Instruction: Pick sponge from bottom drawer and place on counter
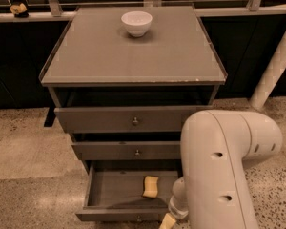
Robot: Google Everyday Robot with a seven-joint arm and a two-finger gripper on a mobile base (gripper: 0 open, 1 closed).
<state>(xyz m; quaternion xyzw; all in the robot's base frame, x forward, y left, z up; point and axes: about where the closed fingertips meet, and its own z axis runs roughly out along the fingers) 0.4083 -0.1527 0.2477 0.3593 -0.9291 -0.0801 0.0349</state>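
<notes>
The bottom drawer [115, 214] is pulled open, and the small yellow sponge [150, 186] lies inside it toward the right. My gripper [168, 221] hangs at the picture's lower edge, just in front of the drawer's right front corner, below and to the right of the sponge. It is mostly hidden by my thick white arm [219, 166]. The arm also covers the right end of the drawers. The counter [133, 61] is the cabinet's flat grey-brown top, above all three drawers.
A white bowl [136, 23] stands near the counter's back edge. The top drawer [133, 120] and middle drawer [133, 151] are slightly pulled out. A white post [275, 68] leans at the right, and a railing with a small yellowish object [18, 8] runs behind.
</notes>
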